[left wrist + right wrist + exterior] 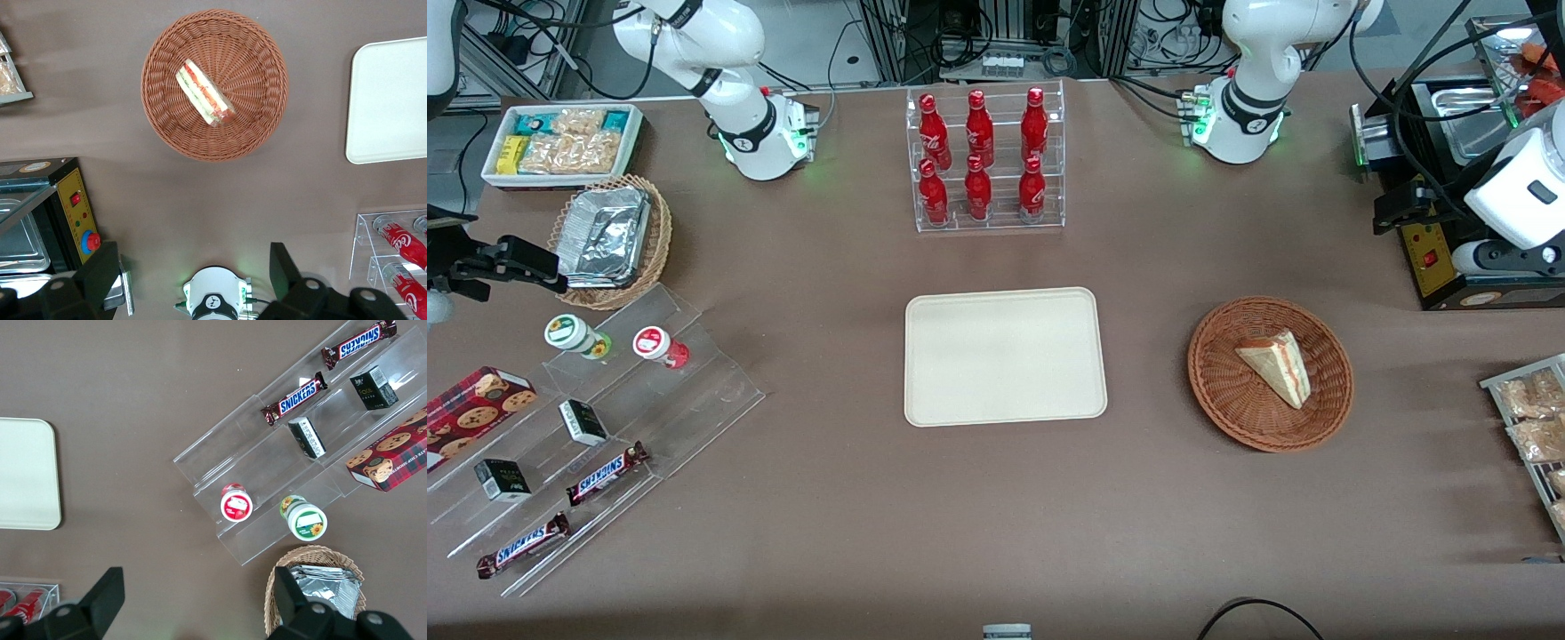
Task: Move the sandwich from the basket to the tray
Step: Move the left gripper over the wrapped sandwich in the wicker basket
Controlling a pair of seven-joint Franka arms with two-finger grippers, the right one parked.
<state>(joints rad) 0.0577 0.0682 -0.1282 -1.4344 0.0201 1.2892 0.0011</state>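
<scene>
Still in the basket: sandwich untouched, tray bare

Right now the sandwich point(1276, 365) lies in the round reddish-brown basket point(1227, 404), a pale wedge with red and green filling showing along its cut edge. It rests on the woven bottom, a little off centre, its narrow tip pointing toward the front camera. The basket stands on the brown table point(996, 516) beside the cream tray point(1005, 356), apart from it, toward the working arm's end. Nothing lies on the tray.

From the wrist camera the gripper point(193, 277) hangs high above the table with its two dark fingers point(100, 270) spread wide and nothing between them. The basket point(167, 120) and sandwich point(204, 93) sit well clear of it, with bare tabletop between, and a corner of the tray point(387, 100) shows to one side.

Farther from the front camera than the tray stands a clear rack of red bottles point(980, 160). A black toaster oven point(1432, 258) with a red button sits at the working arm's end of the table.
</scene>
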